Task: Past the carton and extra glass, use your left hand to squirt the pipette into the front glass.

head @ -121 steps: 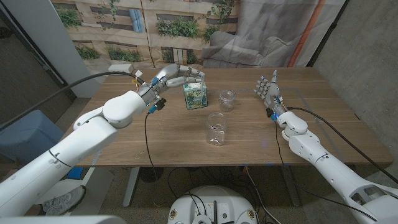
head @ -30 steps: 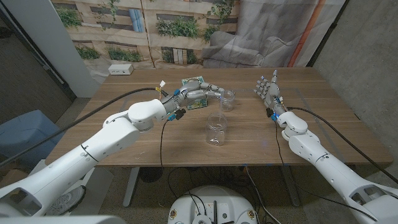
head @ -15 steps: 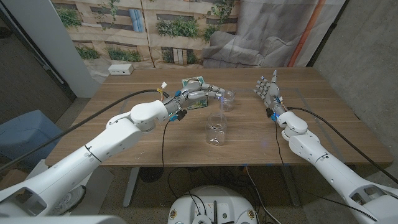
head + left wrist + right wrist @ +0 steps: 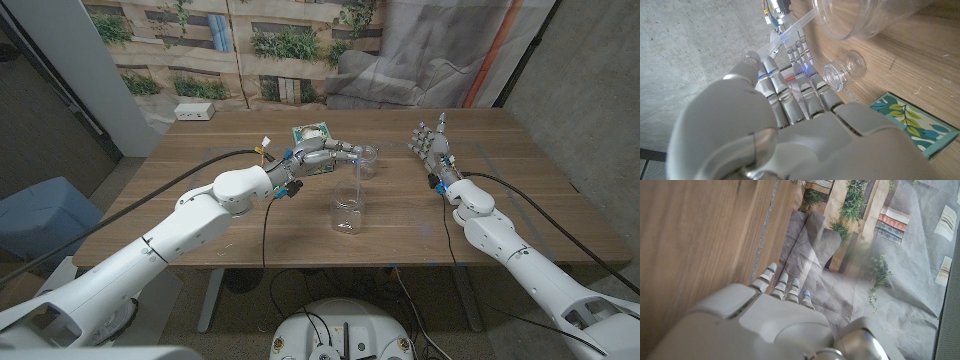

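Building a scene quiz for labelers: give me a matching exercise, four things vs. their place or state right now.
Things:
1 pipette
2 front glass
3 carton
4 right hand

States:
A stands nearest the robot, under the pipette's tip
B fingers apart, holds nothing
C held by the left hand, tip down
D partly hidden behind the left hand

Pairs: 1-C, 2-A, 3-D, 4-B

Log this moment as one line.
left hand holds clear plastic pipette | tip above front clear glass | right hand idle, open
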